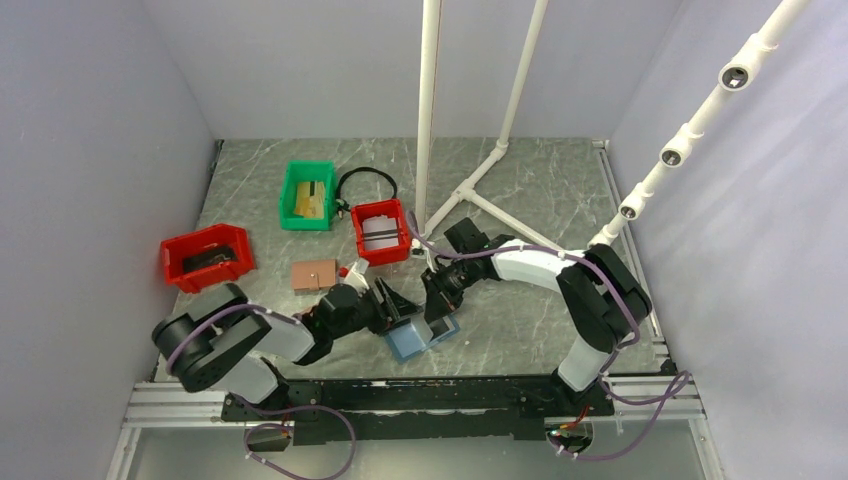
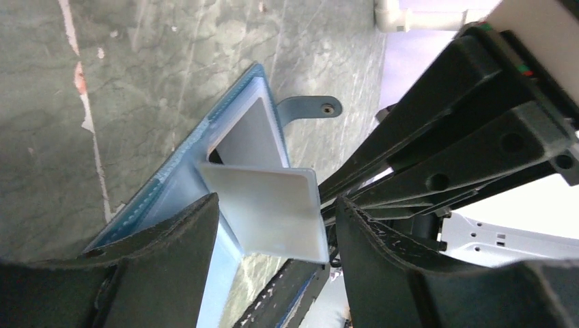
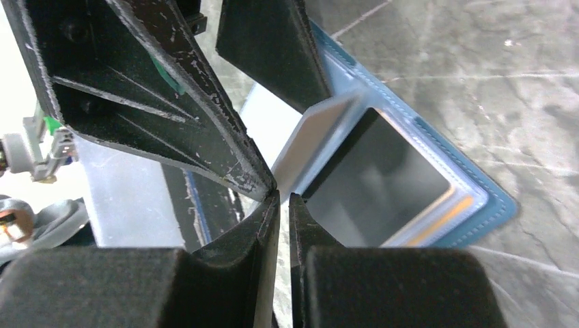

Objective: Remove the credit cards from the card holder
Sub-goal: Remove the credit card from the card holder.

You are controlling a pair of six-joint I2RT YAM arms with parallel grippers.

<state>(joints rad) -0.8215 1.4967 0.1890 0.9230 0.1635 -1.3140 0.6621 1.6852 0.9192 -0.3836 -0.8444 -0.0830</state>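
Note:
The blue card holder [image 1: 412, 340] lies open on the table between my two grippers. It also shows in the left wrist view [image 2: 171, 184] and the right wrist view [image 3: 478, 184]. A pale inner flap [image 2: 270, 208] stands lifted off it, and the flap [image 3: 321, 137] has a dark pocket under it. My right gripper [image 3: 284, 199] is shut on the flap's corner. My left gripper [image 2: 276, 239] is open, with one finger [image 2: 181, 249] on the holder and the flap between its fingers. A gold-orange edge [image 3: 444, 213], perhaps a credit card, shows in a pocket.
A green bin [image 1: 307, 195] holds flat tan things. Two red bins [image 1: 206, 257] [image 1: 381, 231] stand behind the arms. A brown wallet [image 1: 313, 274] lies by the left arm. A black cable [image 1: 366, 180] and a white pipe frame [image 1: 470, 190] are further back.

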